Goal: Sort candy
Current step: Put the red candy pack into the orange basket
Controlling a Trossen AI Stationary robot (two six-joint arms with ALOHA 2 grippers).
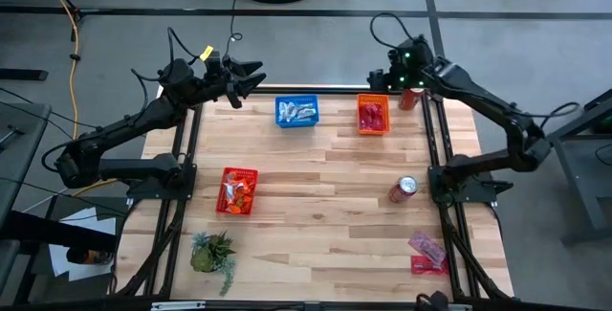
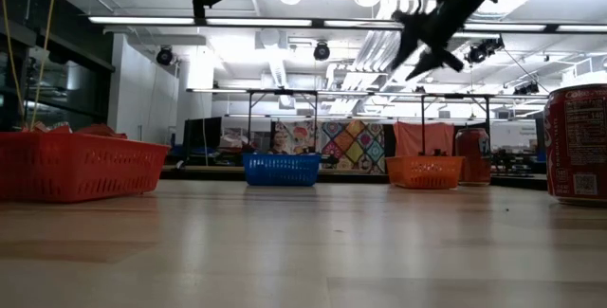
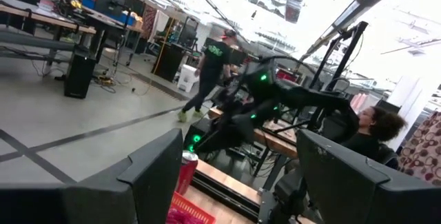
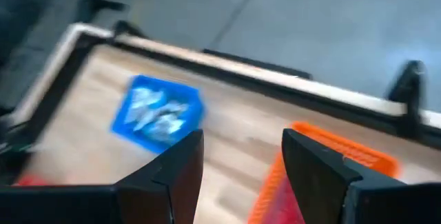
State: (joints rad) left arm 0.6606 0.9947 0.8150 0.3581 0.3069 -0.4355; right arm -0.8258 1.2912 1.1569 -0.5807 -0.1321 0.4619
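Candy lies in three mesh baskets: blue-and-white pieces in the blue basket (image 1: 296, 111) (image 4: 157, 112), red ones in the orange basket (image 1: 373, 115) (image 4: 324, 158), mixed ones in the red basket (image 1: 236, 191) (image 2: 76, 164). A few pink packets (image 1: 427, 250) lie flat on the table by its near right corner. My left gripper (image 1: 252, 75) (image 3: 240, 141) hangs open in the air over the far edge, left of the blue basket. My right gripper (image 1: 379, 79) (image 4: 242, 138) is open, raised above the far side of the orange basket. Both are empty.
One red soda can (image 1: 403, 189) (image 2: 576, 142) stands on the right part of the table, another (image 1: 411, 97) stands by the far right edge. A small green plant (image 1: 212, 252) sits at the near left. Bare wood fills the middle. People (image 3: 213, 65) are in the room beyond.
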